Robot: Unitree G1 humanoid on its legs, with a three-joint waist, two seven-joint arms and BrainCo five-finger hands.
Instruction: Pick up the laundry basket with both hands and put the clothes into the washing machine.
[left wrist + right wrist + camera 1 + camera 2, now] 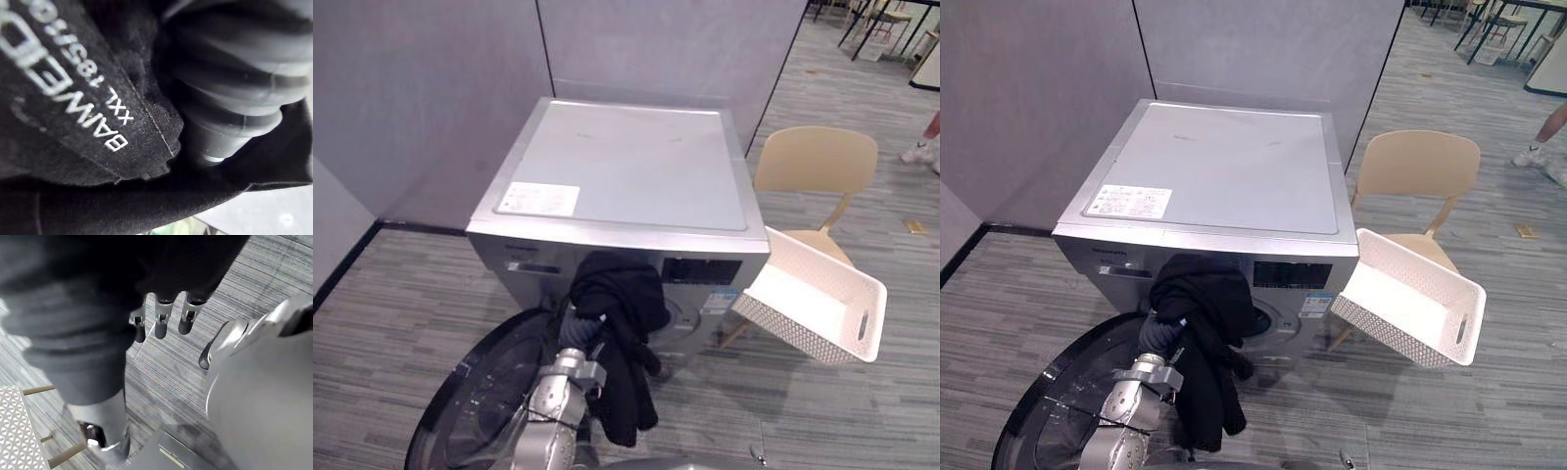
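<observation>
A black garment (pixel 622 294) hangs in front of the silver washing machine (pixel 626 166), at its drum opening, and trails down toward the floor. It is draped over my left hand (pixel 576 328), which reaches up from below and is buried in the cloth (pixel 73 98). The round door (pixel 480 401) lies swung open at lower left. The white laundry basket (pixel 822 304) rests tilted on a beige chair (pixel 815 162) right of the machine, and looks empty. My right hand (pixel 162 323) hangs above the floor with straight fingers, holding nothing.
Grey partition walls stand behind and left of the machine. The chair's wooden legs (pixel 63 455) and the basket's mesh (pixel 12 431) are near my right hand. A person's shoe (pixel 925 149) shows at far right. Striped grey carpet covers the floor.
</observation>
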